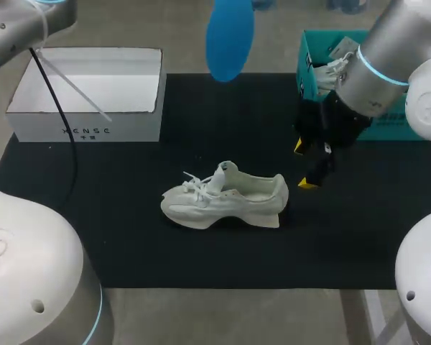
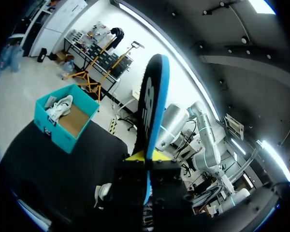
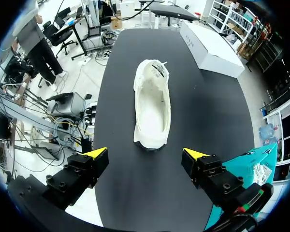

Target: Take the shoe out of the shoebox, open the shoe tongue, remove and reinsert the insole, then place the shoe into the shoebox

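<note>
A white shoe (image 1: 223,195) lies on its sole in the middle of the black mat (image 1: 129,230), toe to the left, tongue raised. A blue insole (image 1: 230,36) hangs in the air above the mat's far edge. In the left wrist view my left gripper (image 2: 146,157) is shut on the insole (image 2: 152,101), which stands up between its yellow tips. My right gripper (image 1: 303,165) hangs open just right of the shoe's heel. In the right wrist view the shoe (image 3: 152,104), with its bare inside showing, lies ahead of the right gripper (image 3: 145,154), heel nearest.
A white shoebox (image 1: 86,126) stands open at the mat's far left. A teal box (image 1: 312,68) holding another white shoe sits at the far right, behind my right arm; it also shows in the left wrist view (image 2: 63,128).
</note>
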You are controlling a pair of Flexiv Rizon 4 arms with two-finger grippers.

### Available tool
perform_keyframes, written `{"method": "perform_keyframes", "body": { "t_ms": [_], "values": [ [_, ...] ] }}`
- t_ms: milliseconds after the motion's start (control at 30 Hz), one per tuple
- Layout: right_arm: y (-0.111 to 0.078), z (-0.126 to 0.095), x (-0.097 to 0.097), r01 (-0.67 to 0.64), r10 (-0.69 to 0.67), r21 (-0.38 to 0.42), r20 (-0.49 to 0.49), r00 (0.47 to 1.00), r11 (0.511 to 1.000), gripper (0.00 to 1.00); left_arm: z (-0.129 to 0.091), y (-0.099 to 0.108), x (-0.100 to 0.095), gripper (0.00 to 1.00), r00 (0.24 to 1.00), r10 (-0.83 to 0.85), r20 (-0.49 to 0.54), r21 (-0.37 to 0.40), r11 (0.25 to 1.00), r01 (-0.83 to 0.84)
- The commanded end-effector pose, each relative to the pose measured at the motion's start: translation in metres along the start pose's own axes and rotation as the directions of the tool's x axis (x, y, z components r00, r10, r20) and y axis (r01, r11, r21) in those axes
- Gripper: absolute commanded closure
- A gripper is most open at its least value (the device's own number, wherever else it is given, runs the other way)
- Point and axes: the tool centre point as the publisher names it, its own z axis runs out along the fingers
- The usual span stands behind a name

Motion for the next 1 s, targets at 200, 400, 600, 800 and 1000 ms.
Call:
{"method": "perform_keyframes", "body": {
  "t_ms": [200, 400, 600, 800, 1000],
  "values": [
    [0.003, 0.004, -0.002, -0.005, 0.008, 0.15, -0.018, 1.0, 0.989, 0.0, 0.0, 0.001, 0.0, 1.0, 1.0, 0.001, 0.0, 0.001, 1.0, -0.001],
    [0.006, 0.006, 0.0, -0.035, 0.033, 0.141, 0.012, 0.999, 0.989, 0.0, 0.0, 0.001, 0.0, 1.0, 1.0, 0.001, 0.0, 0.001, 1.0, -0.001],
    [0.006, 0.006, 0.0, -0.035, 0.033, 0.141, 0.012, 0.999, 0.989, 0.0, 0.0, 0.001, 0.0, 1.0, 1.0, 0.001, 0.0, 0.001, 1.0, -0.001],
    [0.006, 0.006, 0.0, -0.035, 0.033, 0.141, 0.012, 0.999, 0.989, 0.0, -0.016, -0.006, 0.006, 1.0, 1.0, 0.011, 0.026, 0.011, 1.0, -0.011],
    [0.006, 0.006, 0.0, -0.035, 0.033, 0.141, 0.012, 0.999, 0.989, 0.0, -0.018, -0.015, 0.002, 1.0, 0.999, 0.008, 0.041, -0.016, 1.0, -0.008]
  ]
}}
